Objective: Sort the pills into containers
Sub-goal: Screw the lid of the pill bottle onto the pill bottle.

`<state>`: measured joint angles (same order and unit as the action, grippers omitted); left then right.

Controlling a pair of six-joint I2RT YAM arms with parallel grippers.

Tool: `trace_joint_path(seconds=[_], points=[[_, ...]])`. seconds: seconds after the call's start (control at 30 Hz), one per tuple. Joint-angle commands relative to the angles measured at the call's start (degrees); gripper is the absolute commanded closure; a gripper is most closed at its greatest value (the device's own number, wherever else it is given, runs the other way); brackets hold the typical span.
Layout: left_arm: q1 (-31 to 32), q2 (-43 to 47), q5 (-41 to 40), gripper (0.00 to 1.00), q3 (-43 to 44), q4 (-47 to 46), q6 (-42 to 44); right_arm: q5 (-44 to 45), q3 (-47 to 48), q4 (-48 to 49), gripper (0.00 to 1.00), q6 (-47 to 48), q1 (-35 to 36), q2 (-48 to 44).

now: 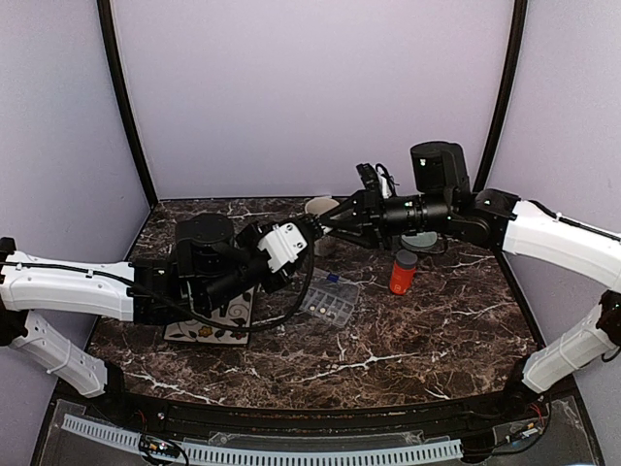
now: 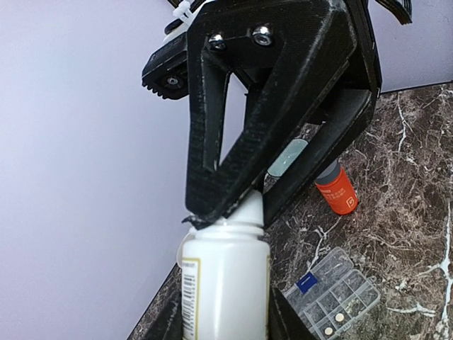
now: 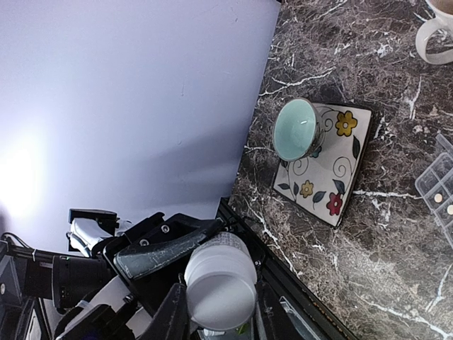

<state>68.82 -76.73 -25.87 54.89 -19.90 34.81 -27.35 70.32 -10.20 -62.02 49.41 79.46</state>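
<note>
My left gripper is shut on a white pill bottle and holds it above the table. My right gripper is shut on that bottle's white cap. In the top view the two grippers meet at the bottle, at the centre. The clear organiser box lies open on the marble below them, its containers holding a few small pale pills. Whatever is inside the bottle is hidden.
An orange bottle with a grey cap stands right of the organiser. A pale green bowl sits on a flowered tile at the left. A cream mug stands at the back, and another green bowl lies under the right arm.
</note>
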Motion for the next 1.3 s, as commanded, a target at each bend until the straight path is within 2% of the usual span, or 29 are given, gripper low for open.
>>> trace_joint_path(seconds=[0.0,0.17,0.53,0.73,0.93,1.27], points=[[2.9,2.8,9.0,1.0,4.0,-21.2,-1.1,-1.9,-1.1,-6.5,0.79,1.8,1.4,3.6],[2.9,3.7,7.8,1.0,3.4,-18.7,-2.4,-0.6,-0.1,-7.2,0.66,4.1,1.2,2.0],[2.8,4.9,4.6,1.0,2.3,-15.7,-3.3,2.6,0.5,-9.7,0.51,7.1,1.3,-2.2],[1.1,6.6,6.0,1.0,2.0,-10.4,-7.1,6.1,1.7,-14.7,0.49,11.0,1.4,-5.2],[-4.5,9.3,12.6,1.0,2.9,-0.9,-15.2,6.0,3.0,-17.3,0.45,16.0,1.9,-6.2],[-8.4,10.3,18.4,1.0,4.0,5.9,-19.9,6.6,3.7,-20.7,0.43,23.6,2.6,-7.7]])
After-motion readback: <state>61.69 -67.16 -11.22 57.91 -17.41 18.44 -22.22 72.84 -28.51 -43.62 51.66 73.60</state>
